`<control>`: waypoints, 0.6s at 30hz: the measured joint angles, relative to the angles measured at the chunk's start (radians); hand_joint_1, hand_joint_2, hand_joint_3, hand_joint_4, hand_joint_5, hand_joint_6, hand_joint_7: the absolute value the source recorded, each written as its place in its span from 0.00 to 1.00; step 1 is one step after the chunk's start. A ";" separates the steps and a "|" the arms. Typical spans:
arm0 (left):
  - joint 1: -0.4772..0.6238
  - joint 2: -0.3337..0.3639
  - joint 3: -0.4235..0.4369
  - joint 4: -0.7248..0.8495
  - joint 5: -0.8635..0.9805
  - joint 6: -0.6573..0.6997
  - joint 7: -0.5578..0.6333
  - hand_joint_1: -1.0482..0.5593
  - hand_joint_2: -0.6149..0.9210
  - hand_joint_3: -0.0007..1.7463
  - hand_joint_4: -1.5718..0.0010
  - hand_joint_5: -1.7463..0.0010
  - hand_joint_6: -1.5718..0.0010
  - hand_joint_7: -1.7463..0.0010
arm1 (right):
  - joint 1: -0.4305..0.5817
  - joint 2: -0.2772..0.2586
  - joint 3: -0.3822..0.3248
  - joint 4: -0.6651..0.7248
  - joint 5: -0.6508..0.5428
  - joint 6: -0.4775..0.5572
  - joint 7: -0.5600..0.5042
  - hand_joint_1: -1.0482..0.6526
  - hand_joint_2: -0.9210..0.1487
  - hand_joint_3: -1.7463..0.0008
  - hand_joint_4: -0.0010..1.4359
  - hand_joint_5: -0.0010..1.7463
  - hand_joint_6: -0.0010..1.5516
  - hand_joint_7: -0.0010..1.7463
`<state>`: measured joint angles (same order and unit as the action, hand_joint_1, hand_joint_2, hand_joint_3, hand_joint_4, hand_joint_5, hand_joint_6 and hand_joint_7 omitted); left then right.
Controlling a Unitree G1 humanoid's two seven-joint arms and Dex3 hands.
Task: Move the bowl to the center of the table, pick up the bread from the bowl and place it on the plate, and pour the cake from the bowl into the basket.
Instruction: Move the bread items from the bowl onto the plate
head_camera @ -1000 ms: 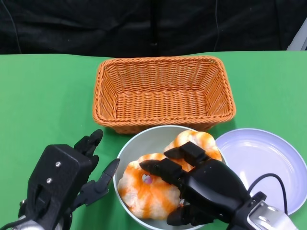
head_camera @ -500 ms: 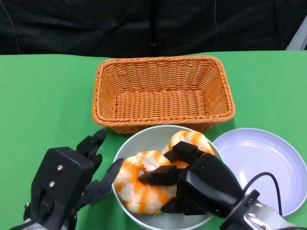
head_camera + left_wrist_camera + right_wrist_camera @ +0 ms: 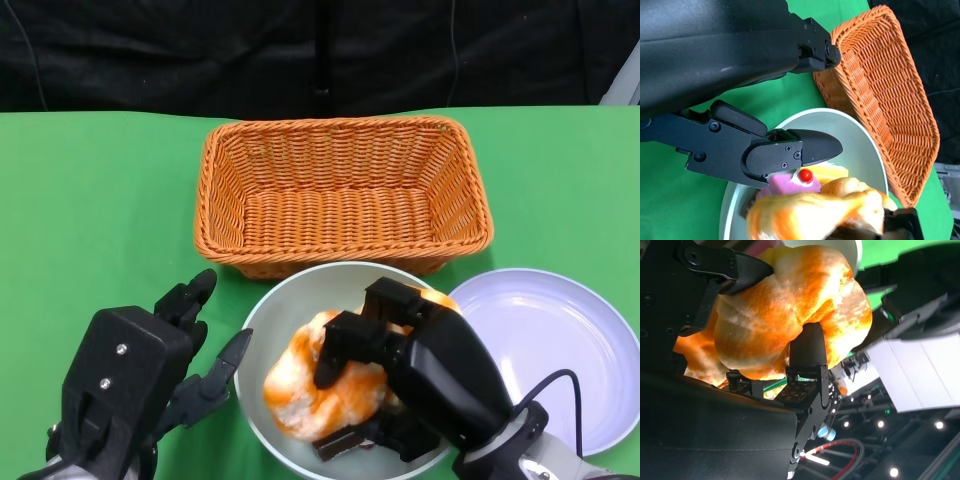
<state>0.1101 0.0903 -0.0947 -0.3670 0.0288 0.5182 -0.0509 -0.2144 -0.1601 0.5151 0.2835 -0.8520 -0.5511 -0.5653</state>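
A flat, bright green cloth-covered tabletop (image 3: 90,190) fills most of the scene, evenly lit and without harsh shadows. Behind its far edge hangs a black fabric backdrop (image 3: 150,50), creased in soft folds, with a thin dark cable (image 3: 452,40) running down it. At the far right corner a pale grey-white slanted edge (image 3: 622,88) of some fitting shows against the black. From the right wrist view, small round ceiling lights (image 3: 939,425) glow against a dark ceiling, alongside a large white panel (image 3: 920,372) and dark overhead rigging (image 3: 875,407).
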 measured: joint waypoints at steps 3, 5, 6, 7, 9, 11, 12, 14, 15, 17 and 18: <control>0.000 -0.004 0.005 0.003 0.001 -0.008 0.000 0.27 1.00 0.32 0.91 0.93 0.90 0.99 | 0.006 -0.001 -0.029 -0.042 0.015 0.005 0.003 0.53 0.67 0.10 0.69 1.00 0.50 1.00; 0.000 -0.005 0.006 0.013 0.002 -0.018 0.000 0.27 1.00 0.32 0.91 0.93 0.90 0.99 | 0.014 -0.001 -0.049 -0.079 0.032 0.006 0.011 0.53 0.67 0.10 0.71 1.00 0.50 1.00; 0.001 -0.005 0.007 0.015 0.002 -0.022 0.000 0.27 1.00 0.33 0.91 0.93 0.90 0.99 | 0.016 -0.001 -0.059 -0.093 0.043 0.007 0.015 0.53 0.67 0.10 0.71 1.00 0.51 1.00; 0.001 -0.005 0.008 0.019 0.002 -0.027 0.000 0.27 1.00 0.33 0.90 0.92 0.89 0.99 | 0.018 -0.002 -0.068 -0.109 0.052 0.008 0.024 0.52 0.66 0.09 0.72 1.00 0.52 0.98; 0.001 -0.005 0.011 0.028 0.002 -0.036 0.000 0.26 1.00 0.33 0.90 0.92 0.89 0.99 | 0.028 -0.002 -0.085 -0.139 0.078 0.010 0.051 0.52 0.67 0.07 0.73 1.00 0.54 0.97; 0.001 -0.005 0.015 0.031 0.002 -0.041 0.000 0.26 1.00 0.33 0.90 0.92 0.89 0.99 | 0.044 -0.002 -0.105 -0.174 0.116 0.012 0.087 0.53 0.71 0.06 0.73 1.00 0.56 0.95; 0.001 -0.005 0.016 0.032 0.003 -0.041 0.000 0.26 1.00 0.33 0.90 0.92 0.89 0.99 | 0.053 -0.002 -0.112 -0.195 0.138 0.014 0.107 0.53 0.73 0.04 0.73 1.00 0.56 0.94; 0.001 -0.005 0.016 0.033 0.003 -0.042 0.000 0.26 1.00 0.33 0.90 0.92 0.89 0.99 | 0.070 -0.001 -0.130 -0.237 0.172 0.022 0.150 0.53 0.75 0.02 0.73 1.00 0.56 0.93; 0.002 -0.005 0.016 0.033 0.003 -0.043 -0.001 0.26 1.00 0.33 0.90 0.92 0.89 0.99 | 0.076 -0.001 -0.138 -0.255 0.186 0.029 0.169 0.54 0.76 0.01 0.72 1.00 0.56 0.92; 0.002 -0.005 0.016 0.033 0.003 -0.043 -0.001 0.26 1.00 0.33 0.89 0.92 0.89 0.99 | 0.088 0.001 -0.151 -0.287 0.220 0.035 0.201 0.54 0.77 0.00 0.72 1.00 0.56 0.91; 0.002 -0.005 0.016 0.033 0.003 -0.043 -0.001 0.26 1.00 0.33 0.89 0.92 0.89 0.99 | 0.094 0.003 -0.155 -0.301 0.228 0.036 0.213 0.54 0.77 0.00 0.71 1.00 0.56 0.91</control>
<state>0.1123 0.0851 -0.0789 -0.3343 0.0316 0.4754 -0.0520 -0.1199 -0.1571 0.3597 -0.0170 -0.6238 -0.5152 -0.3520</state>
